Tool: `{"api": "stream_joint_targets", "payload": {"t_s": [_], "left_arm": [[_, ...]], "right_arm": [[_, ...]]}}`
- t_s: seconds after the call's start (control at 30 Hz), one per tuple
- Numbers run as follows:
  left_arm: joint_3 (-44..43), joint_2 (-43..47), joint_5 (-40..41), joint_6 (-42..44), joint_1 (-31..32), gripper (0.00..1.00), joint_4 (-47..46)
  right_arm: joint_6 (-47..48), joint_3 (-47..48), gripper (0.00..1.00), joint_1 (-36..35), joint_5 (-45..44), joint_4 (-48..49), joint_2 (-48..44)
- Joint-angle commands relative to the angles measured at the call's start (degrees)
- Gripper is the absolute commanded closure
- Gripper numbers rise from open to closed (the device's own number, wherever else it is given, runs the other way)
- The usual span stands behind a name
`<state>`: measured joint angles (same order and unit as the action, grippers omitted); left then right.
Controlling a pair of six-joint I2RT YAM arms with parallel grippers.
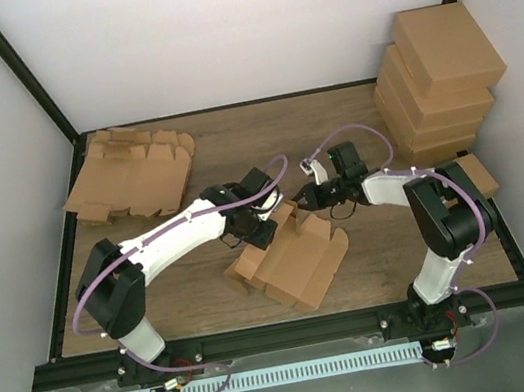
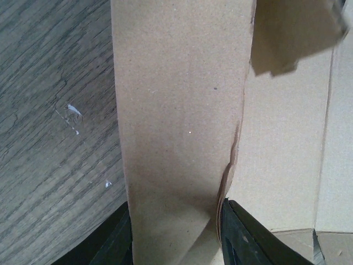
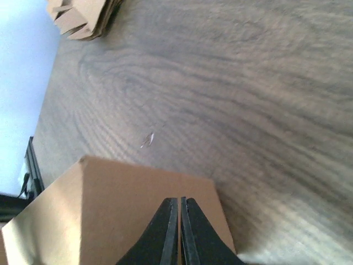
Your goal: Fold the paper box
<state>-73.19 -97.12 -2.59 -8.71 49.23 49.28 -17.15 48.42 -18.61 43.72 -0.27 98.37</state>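
Item one, my left hand [image 1: 264, 218]: its fingers [image 2: 117, 244] are clamped on either side of a flap of the paper box [image 1: 294, 263], which lies part-folded on the desk [image 1: 351, 124] just in front of both hands. Item two, my right hand [image 1: 301, 199]: its fingers [image 3: 168, 221] are pressed together over a brown panel of the box, a short way from the left hand; whether cardboard is pinched I cannot tell. Item three: flat blanks [image 1: 131, 173], well beyond the left hand. Item four: finished boxes [image 1: 440, 83], stacked beyond and outboard of the right hand.
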Motion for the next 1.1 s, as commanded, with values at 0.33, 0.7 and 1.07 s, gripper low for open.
{"api": "stream_joint_targets", "payload": {"t_s": [0.33,0.7,1.07], "left_arm": [[0.6,-0.3,-5.4,0.2,0.3,0.59,-2.3],[0.2,-0.3,-8.6,1.7,-0.4,0.59,-1.9],[-0.3,0.8,-6.9,6.5,-0.7,0.56,1.5]], "right_arm": [[-0.6,-16.2,0.85,0.2,1.0,21.3,-12.0],[-2.0,-25.1,0.83,0.2,3.8,33.0,-15.2],[-3.1,-29.5,0.76,0.2,7.7,39.3,-19.7]]}}
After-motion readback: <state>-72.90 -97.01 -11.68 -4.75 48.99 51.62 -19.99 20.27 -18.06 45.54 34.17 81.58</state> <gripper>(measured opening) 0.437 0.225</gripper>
